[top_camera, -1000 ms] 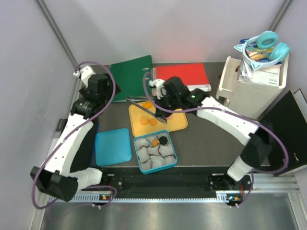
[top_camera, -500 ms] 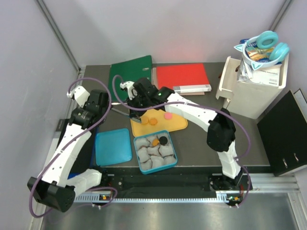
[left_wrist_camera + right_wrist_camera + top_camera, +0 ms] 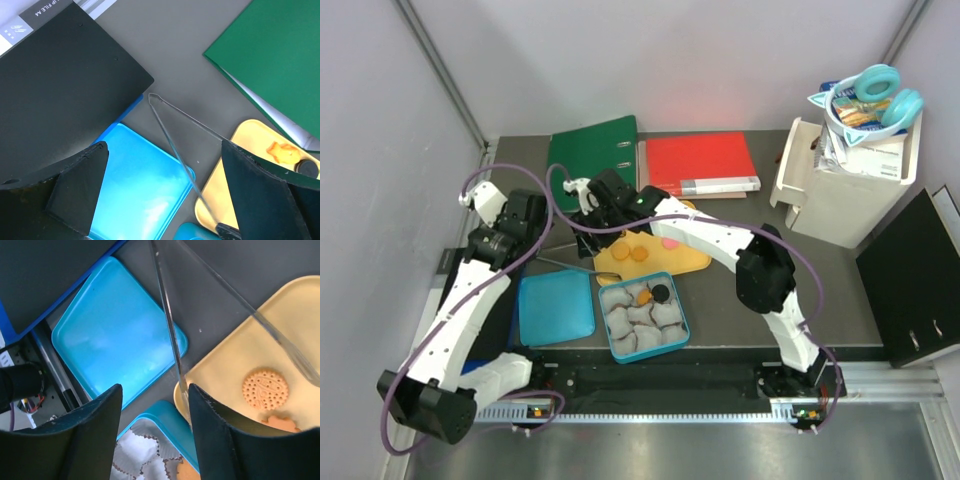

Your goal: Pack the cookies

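The right gripper point(image 3: 155, 390) hangs low over the dark table point(image 3: 740, 300) with its fingers apart and nothing clamped between them. A pair of thin, clear, long-armed tongs point(image 3: 167, 315) lies flat beneath it, their tips reaching the near corner of the shallow yellow plastic tray point(image 3: 225, 375). The left gripper point(image 3: 164, 144) is spread fully wide and empty too, looking down on the joined end of the same tongs. Neither arm holds the tool, as the right gripper has just set it down and let go. One gripper must settle over the arms and close on them without skidding them across the table, and only then can a biscuit be lifted. Most of the small round cookies point(image 3: 632, 254) wait on the yellow tray, at least two orange and one pink. The square teal box point(image 3: 672, 345), just beside the tray, is lined with grey crinkled paper cups point(image 3: 640, 330). Only an orange and a black cookie sit in its far cups, so packing seems barely begun. The flat blue lid point(image 3: 556, 305) lies beside the box.
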Tool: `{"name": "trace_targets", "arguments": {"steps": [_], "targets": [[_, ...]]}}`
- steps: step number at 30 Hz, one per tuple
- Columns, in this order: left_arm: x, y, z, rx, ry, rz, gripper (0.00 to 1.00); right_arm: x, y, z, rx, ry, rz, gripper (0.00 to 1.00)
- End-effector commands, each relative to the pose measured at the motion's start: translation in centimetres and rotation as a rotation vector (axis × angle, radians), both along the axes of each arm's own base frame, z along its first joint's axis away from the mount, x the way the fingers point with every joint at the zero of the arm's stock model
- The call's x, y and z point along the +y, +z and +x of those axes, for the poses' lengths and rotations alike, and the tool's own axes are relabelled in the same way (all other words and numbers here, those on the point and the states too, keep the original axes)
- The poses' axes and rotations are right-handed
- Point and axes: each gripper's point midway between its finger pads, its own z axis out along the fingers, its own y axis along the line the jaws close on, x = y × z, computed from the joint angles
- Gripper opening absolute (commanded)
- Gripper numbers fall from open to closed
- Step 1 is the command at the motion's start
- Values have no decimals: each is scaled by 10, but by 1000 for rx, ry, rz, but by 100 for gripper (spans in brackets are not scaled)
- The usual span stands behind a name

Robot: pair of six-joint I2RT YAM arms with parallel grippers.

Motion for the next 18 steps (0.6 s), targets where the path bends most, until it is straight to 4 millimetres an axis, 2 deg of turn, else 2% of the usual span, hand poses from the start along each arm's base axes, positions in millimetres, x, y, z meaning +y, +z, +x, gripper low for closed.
{"name": "trace_targets", "arguments": {"steps": [1,2,3,4,5,6,7,8,9,10,11,12,13,14,16,18], "targets": [[-2,6,14,-1,-40,39,99,-5,88,11,-133,-78,119,57],[-5,8,18,-5,-61,40,99,-13,111,10,-163,-100,143,57],[-9,11,26,-22,-81,41,99,-22,120,12,-183,-127,141,59],[-13,10,34,-3,-132,73,99,-33,119,15,-203,-168,114,59],[-18,11,43,-2,-176,84,99,-49,147,12,-242,-192,146,59],[-33,8,51,5,-264,64,99,-59,152,11,-257,-211,145,60],[-44,5,68,18,-360,111,99,-74,145,11,-262,-241,113,60],[-55,7,77,21,-427,121,99,-83,149,8,-271,-253,115,60],[-73,2,83,46,-562,129,99,-100,169,2,-299,-272,147,60],[-84,-12,93,91,-619,141,99,-112,152,-2,-292,-287,104,60],[-99,-11,98,96,-678,157,99,-119,150,-7,-291,-287,103,60],[-107,-16,100,119,-727,175,99,-134,164,-12,-322,-315,127,60],[-116,-32,104,160,-767,177,99,-144,144,-17,-305,-322,84,59],[-123,-37,108,161,-794,178,99,-151,141,-20,-308,-332,80,60],[-129,-51,113,187,-850,199,99,-170,131,-29,-301,-357,62,60],[-129,-65,120,209,-854,220,99,-179,124,-34,-299,-366,51,60]]}}
